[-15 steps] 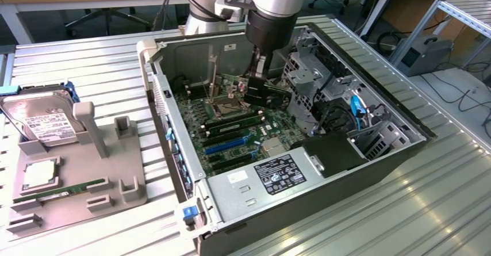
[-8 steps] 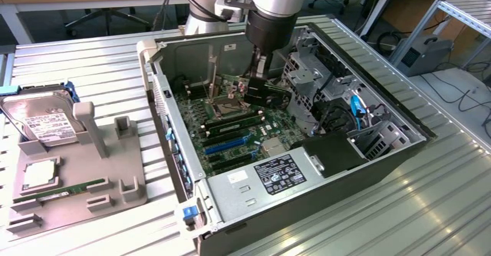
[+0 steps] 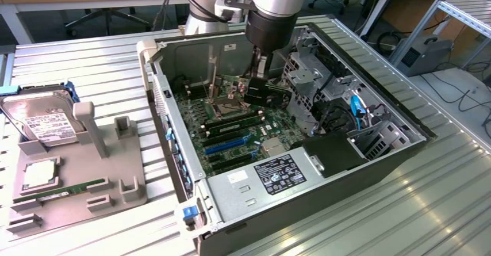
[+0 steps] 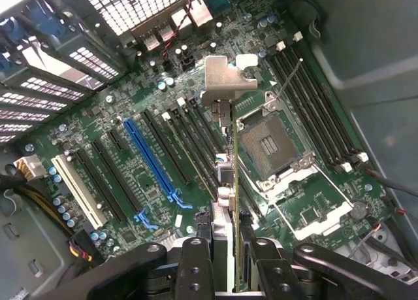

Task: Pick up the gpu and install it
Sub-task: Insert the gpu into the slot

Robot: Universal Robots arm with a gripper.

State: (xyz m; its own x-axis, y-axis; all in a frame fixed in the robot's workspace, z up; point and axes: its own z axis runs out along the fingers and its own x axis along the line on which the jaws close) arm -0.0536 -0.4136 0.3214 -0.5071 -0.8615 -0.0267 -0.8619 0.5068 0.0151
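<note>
Silver bracket leading, we hold the gpu (image 4: 226, 169) clamped edge-on in our gripper (image 4: 228, 267), lengthwise at an angle to the black slots (image 4: 196, 134) beneath.

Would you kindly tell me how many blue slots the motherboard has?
1: a long blue slot lying between black slots, off to one side of the gpu; others may be hidden beneath it.

Exterior view: I get bright, even overhead light, with white glare streaks on the ribbed table (image 3: 445, 210) toward the exterior view's right. Case (image 3: 192, 49) floor is shadowed under the arm (image 3: 276, 8). Wrist view is dimmer and flat; the gpu (image 4: 225, 84) bracket glares pale, board (image 4: 130, 156) edges fall dark.
</note>
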